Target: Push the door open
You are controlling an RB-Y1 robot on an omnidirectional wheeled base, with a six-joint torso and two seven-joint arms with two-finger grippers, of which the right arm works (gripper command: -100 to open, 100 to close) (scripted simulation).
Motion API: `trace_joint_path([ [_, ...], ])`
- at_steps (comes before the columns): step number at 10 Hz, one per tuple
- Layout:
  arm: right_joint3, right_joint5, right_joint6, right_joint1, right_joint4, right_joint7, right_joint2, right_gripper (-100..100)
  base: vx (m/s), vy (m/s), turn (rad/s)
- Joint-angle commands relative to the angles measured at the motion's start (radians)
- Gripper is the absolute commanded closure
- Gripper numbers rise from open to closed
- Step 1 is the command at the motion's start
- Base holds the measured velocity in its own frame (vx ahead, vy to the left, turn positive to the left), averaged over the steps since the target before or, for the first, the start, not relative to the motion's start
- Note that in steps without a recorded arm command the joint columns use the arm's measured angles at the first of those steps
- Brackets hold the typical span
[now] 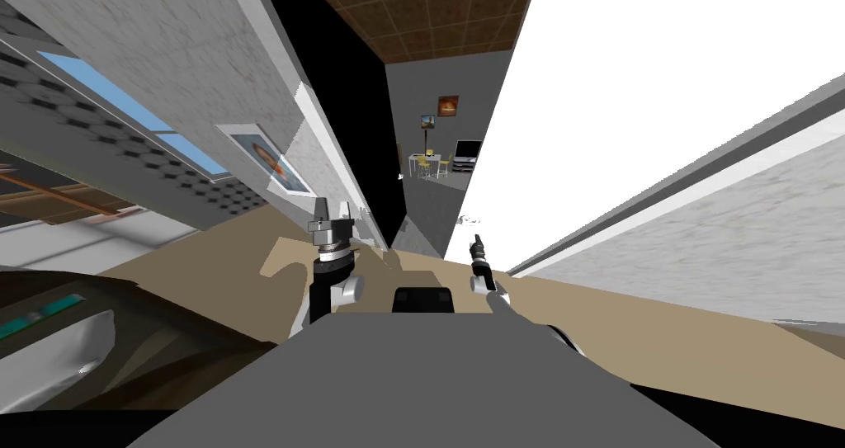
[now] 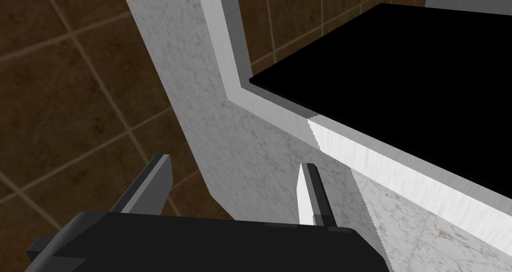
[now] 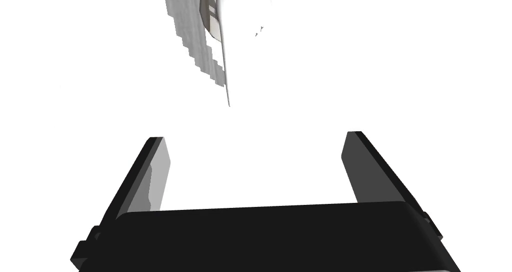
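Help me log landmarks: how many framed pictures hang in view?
3. A large picture on the left wall; an orange picture and a smaller picture on the far wall. The white door may hide more.

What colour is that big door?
The door is plain white; the head view shows it best.

A home: marbled walls (image 1: pixel 190 47), a window (image 1: pixel 124 109) and a framed portrait (image 1: pixel 268 161). Past the white door (image 1: pixel 619 96) is a room with a small table (image 1: pixel 428 157), yellow chairs (image 1: pixel 422 166), wall pictures (image 1: pixel 448 106) and a screen (image 1: pixel 468 149).
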Motion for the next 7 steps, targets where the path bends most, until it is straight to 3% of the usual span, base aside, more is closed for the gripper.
trace_joint_path([
  [1,0.000,0.000,0.000,0.000,0.000,0.000,0.000,-100,0.034,-0.030,0.015],
  [7,-0.012,-0.005,-0.010,-0.002,0.018,0.007,0.006,-100,0.187,-0.044,0.026],
])
